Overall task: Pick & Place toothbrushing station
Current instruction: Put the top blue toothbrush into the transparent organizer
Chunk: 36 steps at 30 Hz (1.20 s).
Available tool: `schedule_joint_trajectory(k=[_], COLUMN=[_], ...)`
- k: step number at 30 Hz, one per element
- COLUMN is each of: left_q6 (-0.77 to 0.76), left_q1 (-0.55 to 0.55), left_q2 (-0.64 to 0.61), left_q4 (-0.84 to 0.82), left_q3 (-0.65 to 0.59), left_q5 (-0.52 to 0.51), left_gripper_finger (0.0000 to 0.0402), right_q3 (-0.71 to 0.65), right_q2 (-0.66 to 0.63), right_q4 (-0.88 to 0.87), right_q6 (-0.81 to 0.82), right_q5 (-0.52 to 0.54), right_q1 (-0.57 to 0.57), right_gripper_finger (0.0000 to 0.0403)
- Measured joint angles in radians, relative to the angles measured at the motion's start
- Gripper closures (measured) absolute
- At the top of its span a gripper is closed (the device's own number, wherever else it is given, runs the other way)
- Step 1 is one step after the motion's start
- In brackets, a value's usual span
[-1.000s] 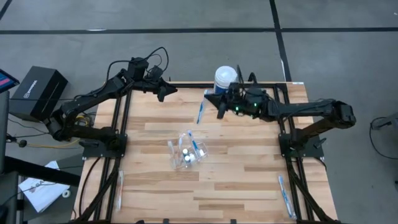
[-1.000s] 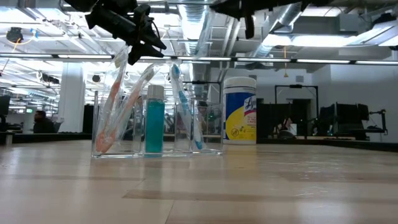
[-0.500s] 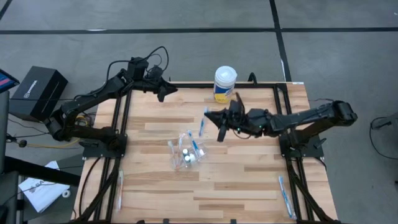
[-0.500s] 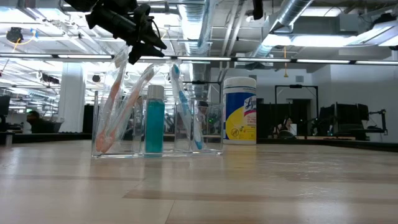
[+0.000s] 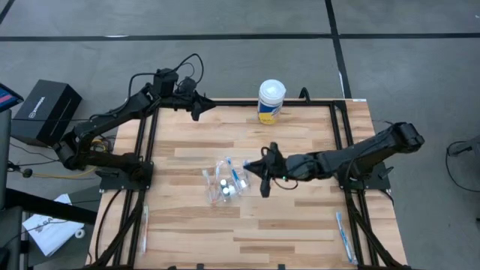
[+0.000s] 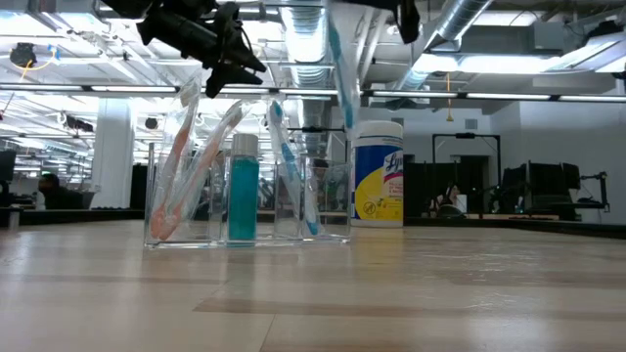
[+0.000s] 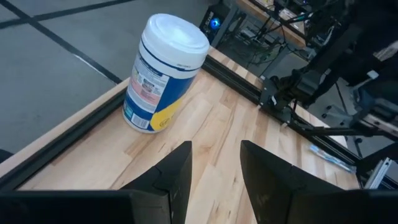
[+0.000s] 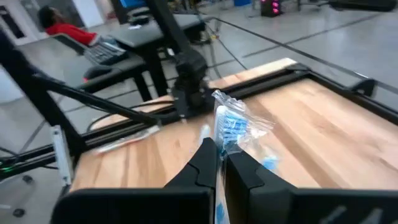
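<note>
A clear organizer [image 5: 225, 181] stands mid-table, holding pink toothbrushes [image 6: 181, 171], a teal tube [image 6: 243, 196] and a blue toothbrush [image 6: 293, 181]. Just to its right, my right gripper [image 5: 262, 171] is shut on a blue toothbrush in a clear wrapper [image 8: 229, 127]. In the low view that brush [image 6: 342, 68] hangs slanting above the organizer's right end. My left gripper [image 5: 198, 106] waits open and holding nothing at the far left corner, facing the wipes canister [image 7: 163, 71]. My right gripper pinches the wrapped toothbrush between its two fingers, which lie across it. The wrapper [image 8: 231, 134] sticks out beyond the fingertips and more of it shows below them. The fingers reach almost level from the table's right. The brush [image 6: 344, 83] hangs slanted, clear of table and organizer.
The wipes canister [image 5: 271, 101] stands at the far edge. One more wrapped toothbrush lies by the near right rail [image 5: 343, 234] and another along the left rail [image 5: 144, 225]. A black box [image 5: 46, 111] sits off the table's left. Bare wood lies in front of the organizer.
My right gripper has swung from beside the wipes canister toward the near edge and the organizer, sinking a little and rolling, still shut on the wrapped toothbrush. The brush has come with it and now shows hanging in the low view. My left gripper has kept still.
</note>
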Motion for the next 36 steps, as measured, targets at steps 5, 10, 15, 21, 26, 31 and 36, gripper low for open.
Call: schedule_joint_trajectory(k=[5, 10, 15, 21, 26, 31, 36], left_q6=[0.0, 0.001, 0.0, 0.001, 0.003, 0.003, 0.003], left_q1=[-0.03, -0.054, -0.069, -0.079, -0.079, -0.079, -0.079], left_q2=[0.0, 0.0, 0.0, 0.0, 0.0, 0.0, 0.0], left_q4=[0.002, 0.006, 0.007, 0.012, 0.015, 0.021, 0.022], left_q3=[0.0, 0.0, 0.0, 0.0, 0.0, 0.0, 0.0], left_q5=[0.0, -0.005, -0.013, -0.016, -0.016, -0.015, -0.015], left_gripper_finger=[0.0271, 0.0271, 0.0271, 0.0271, 0.0271, 0.0271, 0.0271], right_q3=[0.0, 0.0, 0.0, -0.001, 0.001, 0.0, -0.001], right_q2=[0.074, 0.088, 0.089, 0.122, 0.18, 0.234, 0.29], right_q4=[0.091, 0.133, 0.13, 0.111, 0.164, 0.225, 0.263], right_q6=[-0.028, -0.059, -0.09, -0.097, -0.096, -0.095, -0.092], right_q5=[-0.013, -0.04, -0.069, -0.107, -0.152, -0.182, -0.197], right_q1=[0.003, -0.018, -0.047, -0.081, -0.09, -0.095, -0.097], right_gripper_finger=[0.0403, 0.0403, 0.0403, 0.0403, 0.0403, 0.0403, 0.0403])
